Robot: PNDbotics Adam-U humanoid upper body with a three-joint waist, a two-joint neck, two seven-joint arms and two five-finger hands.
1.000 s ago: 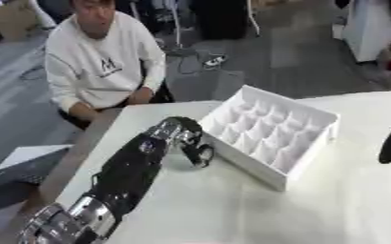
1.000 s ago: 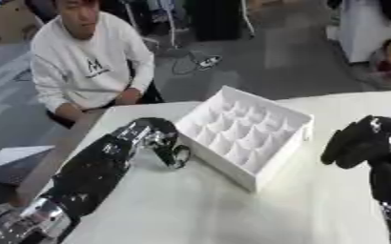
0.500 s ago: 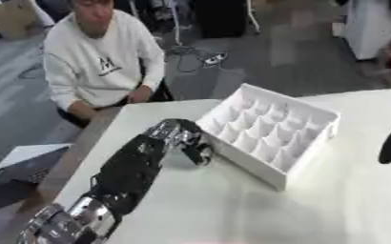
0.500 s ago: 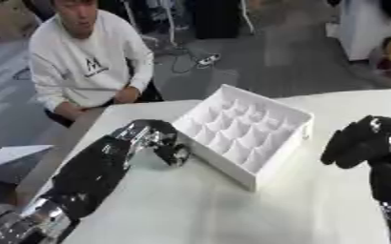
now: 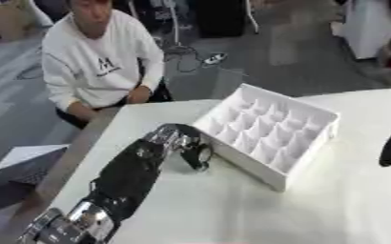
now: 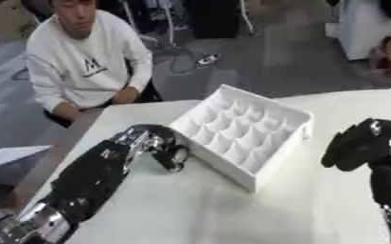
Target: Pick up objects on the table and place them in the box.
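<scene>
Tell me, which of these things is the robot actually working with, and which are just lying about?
Part of the job:
- white box with empty compartments
- left robot hand, fingers curled beside the box's near wall
- right robot hand, curled, away to the right

Just lying about:
- white sheet off the table's left edge
- cables on the floor

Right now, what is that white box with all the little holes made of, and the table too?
The box looks like matte white foam or molded plastic: thick walls, soft rounded pockets. The table seems smooth and white, perhaps laminate; I can't tell for sure.
</scene>
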